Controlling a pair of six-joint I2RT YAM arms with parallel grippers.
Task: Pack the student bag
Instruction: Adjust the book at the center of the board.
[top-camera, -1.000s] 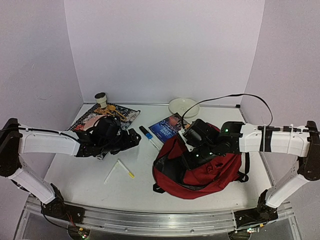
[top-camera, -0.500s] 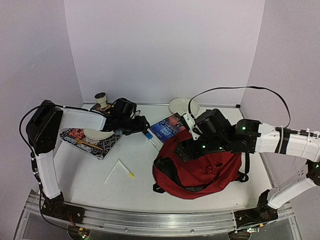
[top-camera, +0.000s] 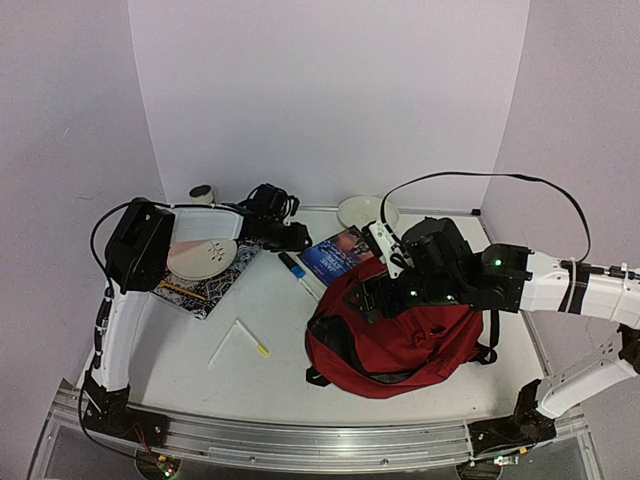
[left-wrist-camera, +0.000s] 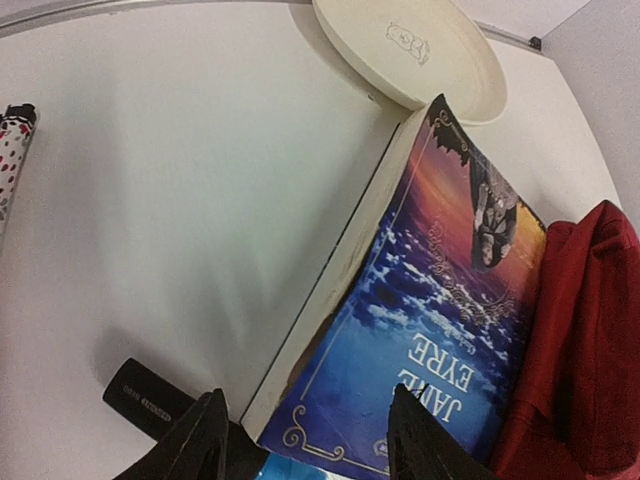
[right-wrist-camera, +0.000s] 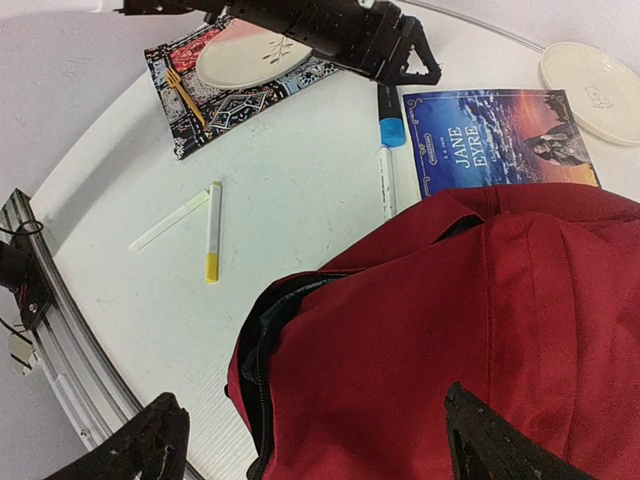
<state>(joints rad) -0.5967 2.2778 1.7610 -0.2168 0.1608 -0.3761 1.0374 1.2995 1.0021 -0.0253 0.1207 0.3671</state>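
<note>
Top camera first: your student bag (top-camera: 410, 345) is slumped on the right half of the table (top-camera: 280, 370), in front of the right arm, with its zipper mouth gaping toward the middle. The right gripper (top-camera: 380, 292) hangs over the bag's back-left edge. Your left gripper (top-camera: 292, 240) is stretched way out toward the back, just beside the black end of a marker (top-camera: 298, 272). It's also near a Jane Eyre paperback (top-camera: 335, 255) that lies right up against the bag's far edge. Behind the book sits a white plate (top-camera: 365, 212). Over on the left there's a patterned placemat (top-camera: 210, 292) with a second plate (top-camera: 200, 258) and a gold fork (top-camera: 180, 290) on it, plus a small cup (top-camera: 202, 193) in the back corner. Two thin pens (top-camera: 243, 340) (one yellow-tipped) lie in a V nearer the front.

Left wrist cam: the fingers stand partway apart with nothing clamped between them. The book's near corner and the marker's black end show just below the tips, but I can't tell if they touch. The book's far corner reaches the white plate's rim, and red fabric runs along its right side.

Right wrist cam: your fingers are spread wide and empty, hovering over the red fabric. The dark zipper opening shows on the bag's left side.
</note>
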